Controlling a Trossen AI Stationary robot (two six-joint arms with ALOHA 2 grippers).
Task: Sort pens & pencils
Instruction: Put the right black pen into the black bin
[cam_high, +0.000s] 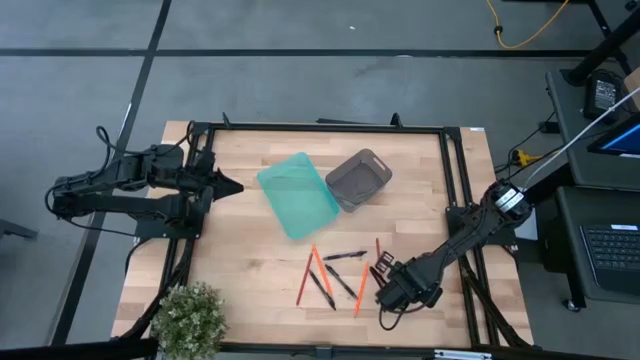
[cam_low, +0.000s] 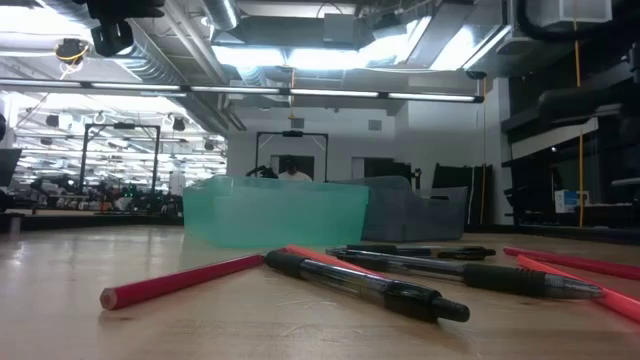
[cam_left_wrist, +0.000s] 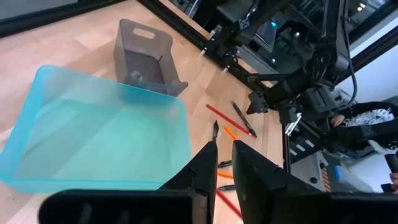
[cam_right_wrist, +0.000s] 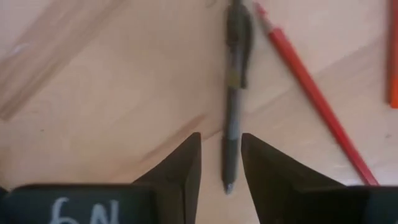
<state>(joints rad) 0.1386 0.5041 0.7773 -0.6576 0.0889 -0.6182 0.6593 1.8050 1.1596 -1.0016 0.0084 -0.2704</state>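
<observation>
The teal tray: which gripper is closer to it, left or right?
Left. The left gripper waits just beside the teal tray, at the table's left edge. The right gripper is farther away, low over the pens at the table's near side.

Count from the overhead view:
- thin orange-red pencils (cam_high: 303, 282): 4, one of them lying apart from the others, nearer the right arm
- slim black pens (cam_high: 345, 256): 4 as best I can make out; the one by the right arm is hard to separate from it
- translucent teal plastic tray (cam_high: 298, 195): 1
- dark grey plastic bin with handle cutouts (cam_high: 358, 178): 1
- small green potted plant (cam_high: 190, 318): 1
</observation>
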